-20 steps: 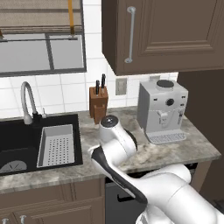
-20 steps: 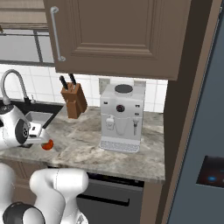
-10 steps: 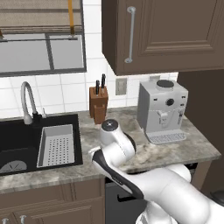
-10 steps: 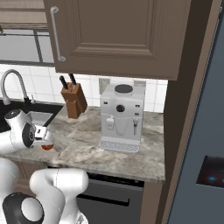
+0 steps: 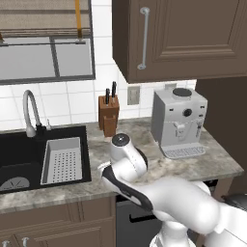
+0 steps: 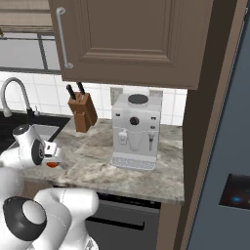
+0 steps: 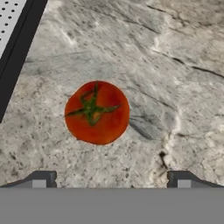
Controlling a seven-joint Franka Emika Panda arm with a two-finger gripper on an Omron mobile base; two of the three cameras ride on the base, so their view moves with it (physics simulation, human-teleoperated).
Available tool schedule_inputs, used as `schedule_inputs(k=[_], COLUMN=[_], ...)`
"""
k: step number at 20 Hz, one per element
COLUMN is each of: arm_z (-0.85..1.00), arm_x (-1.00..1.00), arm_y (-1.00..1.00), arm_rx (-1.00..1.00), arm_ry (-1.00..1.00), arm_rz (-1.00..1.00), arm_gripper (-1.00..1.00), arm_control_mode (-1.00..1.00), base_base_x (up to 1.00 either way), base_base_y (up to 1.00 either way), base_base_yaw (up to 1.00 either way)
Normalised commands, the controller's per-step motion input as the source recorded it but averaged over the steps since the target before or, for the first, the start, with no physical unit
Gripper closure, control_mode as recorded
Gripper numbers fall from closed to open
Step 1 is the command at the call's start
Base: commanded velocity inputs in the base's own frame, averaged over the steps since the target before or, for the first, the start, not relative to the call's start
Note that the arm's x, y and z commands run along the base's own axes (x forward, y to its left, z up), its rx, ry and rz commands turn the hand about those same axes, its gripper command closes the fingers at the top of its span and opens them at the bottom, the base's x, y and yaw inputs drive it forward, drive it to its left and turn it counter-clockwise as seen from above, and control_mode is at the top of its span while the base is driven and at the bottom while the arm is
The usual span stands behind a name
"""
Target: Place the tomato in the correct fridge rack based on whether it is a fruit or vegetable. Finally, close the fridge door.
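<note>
In the right base view the tomato (image 6: 52, 165) is mostly hidden under the gripper (image 6: 52, 155); only a red sliver shows. In the left base view the arm's own body covers the hand and the counter (image 5: 193, 166) below it. The finger tips (image 7: 40, 179) are cut off by the hand view's bottom edge (opening width is readable, contact height is not). The fridge's control panel (image 6: 237, 193) is cropped at the right edge.

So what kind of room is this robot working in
A simulated home kitchen, by the look of it: a stone-patterned counter with a black sink, a knife block and a coffee machine, wood cabinets above. A tomato lies on the counter.
</note>
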Motion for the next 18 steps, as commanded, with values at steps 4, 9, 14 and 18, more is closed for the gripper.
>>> schedule_inputs(k=[4, 9, 14, 18], arm_z=[-0.15, -0.15, -0.17, -0.18], arm_x=[0.2, 0.19, 0.14, 0.12], arm_y=[0.0, 0.0, 0.0, 0.08], arm_rx=[0.0, 0.0, 0.0, 0.0], arm_ry=[0.0, 0.0, 0.0, 0.0], arm_rz=[0.0, 0.0, 0.0, 0.0], arm_gripper=[-1.0, -1.0, -1.0, -1.0], arm_control_mode=[-1.0, -1.0, -1.0, -1.0], base_base_x=[0.0, 0.0, 0.0, 0.0], base_base_y=[0.0, 0.0, 0.0, 0.0], base_base_yaw=[0.0, 0.0, 0.0, 0.0])
